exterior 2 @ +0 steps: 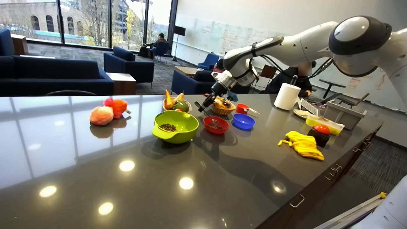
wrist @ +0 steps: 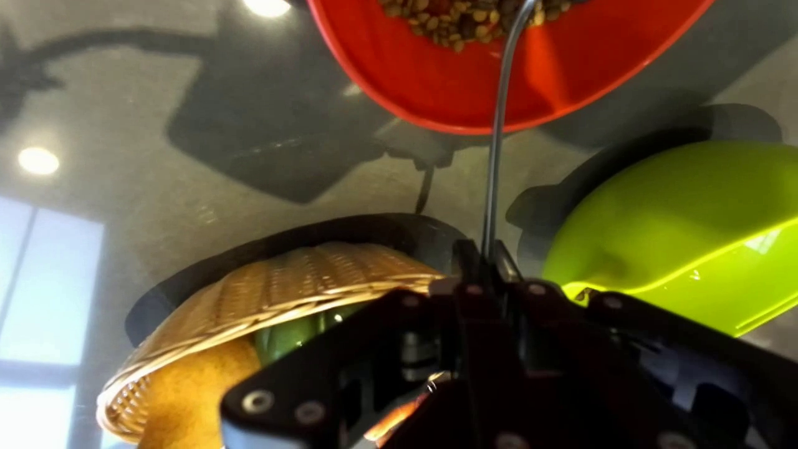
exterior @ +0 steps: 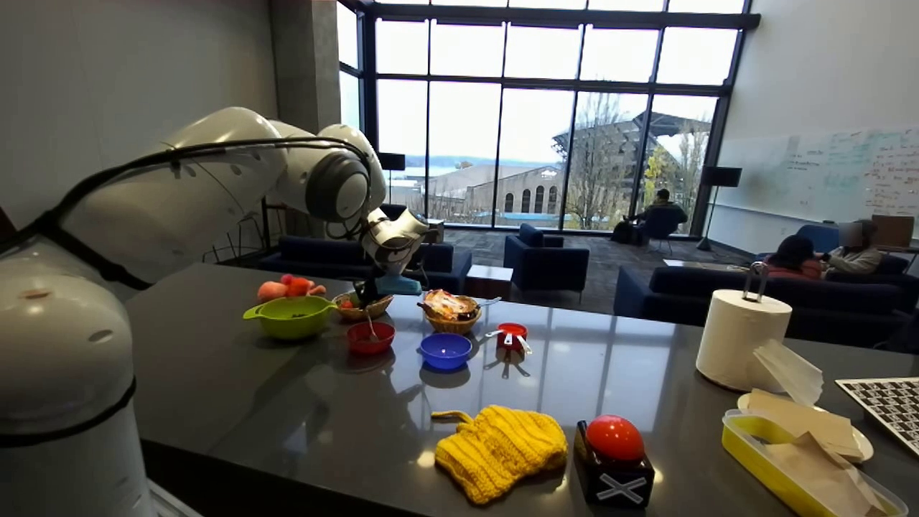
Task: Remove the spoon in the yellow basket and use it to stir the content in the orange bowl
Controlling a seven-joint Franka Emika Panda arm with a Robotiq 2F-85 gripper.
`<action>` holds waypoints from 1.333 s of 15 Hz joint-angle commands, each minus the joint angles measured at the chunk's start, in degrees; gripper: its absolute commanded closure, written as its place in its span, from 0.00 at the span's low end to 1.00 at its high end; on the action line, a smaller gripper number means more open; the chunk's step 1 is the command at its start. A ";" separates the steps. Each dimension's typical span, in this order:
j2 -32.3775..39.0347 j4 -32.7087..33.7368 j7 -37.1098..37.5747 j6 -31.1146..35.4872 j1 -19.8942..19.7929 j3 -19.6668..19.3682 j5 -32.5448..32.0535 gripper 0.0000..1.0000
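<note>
- Firstly, at the left of the group in an exterior view, the green bowl (exterior 2: pixel 184 122) is met on the tabletop (exterior 2: pixel 152 197); its rim should be kept clear of in any sweep.
- Next, to its upper right, the claw (wrist: pixel 487 259) is seen drawn together, with only the spoon (wrist: pixel 498 121) pinched in it, well up the handle (wrist: pixel 494 162). Whether any handle is left behind the grip cannot be told.
- Further right, the spoon is slanted down from the claw, its long axis pointed head-down and rightward in that view. In the wrist view it is stretched almost straight away from the claw, with a slight bend to the right near the top edge.
- By its thin, shiny handle it is judged light, stiff and slippery, so a twist in the grip could be expected. If retaken, it would be best gripped at mid-handle.
- Last on this line, the head (exterior 2: pixel 215 122) is set in the red bowl (wrist: pixel 430 87), in or on the grains (wrist: pixel 458 25). Its shape, spoon or fork, is too small to be told. The bowl is judged the one to be stirred, though its colour is nearer red than orange.
</note>
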 commanded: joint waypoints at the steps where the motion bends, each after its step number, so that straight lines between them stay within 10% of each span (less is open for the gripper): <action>1: 2.06 5.17 -2.88 -3.94 1.64 -1.68 1.45 0.99; 20: 4.45 8.89 -8.56 -6.93 5.36 -2.25 7.13 0.99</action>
